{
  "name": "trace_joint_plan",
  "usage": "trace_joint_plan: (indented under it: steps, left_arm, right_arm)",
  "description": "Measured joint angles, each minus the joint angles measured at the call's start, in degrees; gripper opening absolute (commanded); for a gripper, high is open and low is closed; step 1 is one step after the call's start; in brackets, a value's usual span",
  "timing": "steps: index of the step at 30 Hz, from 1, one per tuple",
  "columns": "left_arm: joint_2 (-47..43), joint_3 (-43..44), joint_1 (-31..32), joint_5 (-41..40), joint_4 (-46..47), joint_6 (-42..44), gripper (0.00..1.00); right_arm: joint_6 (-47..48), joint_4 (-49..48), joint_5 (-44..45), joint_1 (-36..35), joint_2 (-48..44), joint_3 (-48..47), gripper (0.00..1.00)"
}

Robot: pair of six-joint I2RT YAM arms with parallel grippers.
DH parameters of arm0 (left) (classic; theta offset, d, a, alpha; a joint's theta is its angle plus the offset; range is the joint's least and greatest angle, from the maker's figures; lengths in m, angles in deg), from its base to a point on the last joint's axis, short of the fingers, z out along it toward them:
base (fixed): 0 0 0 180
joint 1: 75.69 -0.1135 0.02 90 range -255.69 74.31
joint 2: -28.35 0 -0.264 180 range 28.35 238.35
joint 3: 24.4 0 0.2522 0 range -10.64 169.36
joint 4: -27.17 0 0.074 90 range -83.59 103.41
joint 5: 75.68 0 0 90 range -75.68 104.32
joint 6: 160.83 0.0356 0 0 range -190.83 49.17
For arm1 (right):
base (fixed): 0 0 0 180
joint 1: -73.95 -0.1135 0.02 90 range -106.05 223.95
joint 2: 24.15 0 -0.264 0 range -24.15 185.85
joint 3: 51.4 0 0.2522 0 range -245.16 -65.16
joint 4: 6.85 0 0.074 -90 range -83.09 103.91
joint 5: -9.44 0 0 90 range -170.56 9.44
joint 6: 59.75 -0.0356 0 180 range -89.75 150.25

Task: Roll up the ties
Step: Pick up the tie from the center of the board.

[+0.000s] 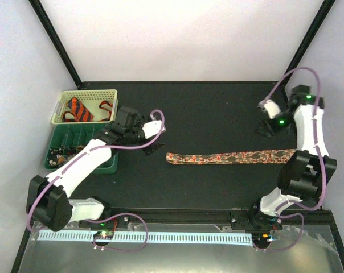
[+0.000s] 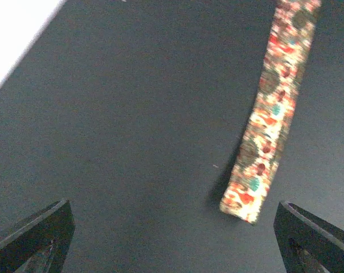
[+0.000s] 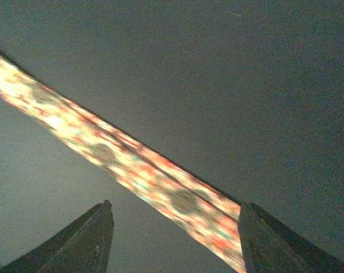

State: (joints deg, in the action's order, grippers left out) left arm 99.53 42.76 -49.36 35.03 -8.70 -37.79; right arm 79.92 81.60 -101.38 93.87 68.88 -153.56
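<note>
Lying flat, one speckled tie [image 1: 232, 156]; one orange tie [image 1: 81, 108] in basket [image 1: 86, 92]

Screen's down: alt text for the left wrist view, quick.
A speckled tie lies on the dark table, running from the top right down to its end. The open left gripper hangs above, the tie's end close to one finger.

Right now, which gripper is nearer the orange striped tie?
Left. The left gripper hovers left of centre, toward the orange tie; the right gripper is far over on the right.
</note>
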Motion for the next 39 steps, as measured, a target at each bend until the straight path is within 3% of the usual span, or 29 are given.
trace_joint_plan:
  steps: [9, 15, 19, 25, 39]
  left_arm:
    - [12.26, 1.07, 1.33, 3.19, -9.90, 10.84, 0.98]
    - [16.17, 0.90, 5.79, 0.87, -10.12, 14.12, 0.87]
    - [19.78, 0.90, 6.75, -1.25, -8.66, 15.26, 0.81]
    - [22.49, 0.94, 6.78, -3.54, -5.14, 16.09, 0.77]
    - [29.31, 3.02, 7.15, -4.63, -3.85, 15.87, 0.60]
  right_arm:
    - [-21.44, -12.44, -19.32, -19.61, -5.97, 22.29, 0.36]
    - [-36.13, -26.14, -24.83, -29.94, -4.85, 32.11, 0.26]
    - [-43.01, -33.75, -25.53, -35.41, -0.96, 32.13, 0.17]
    - [-47.06, -37.68, -25.83, -41.59, 9.05, 25.86, 0.04]
    - [-56.24, -47.06, -29.44, -47.80, 17.68, 23.82, 0.02]
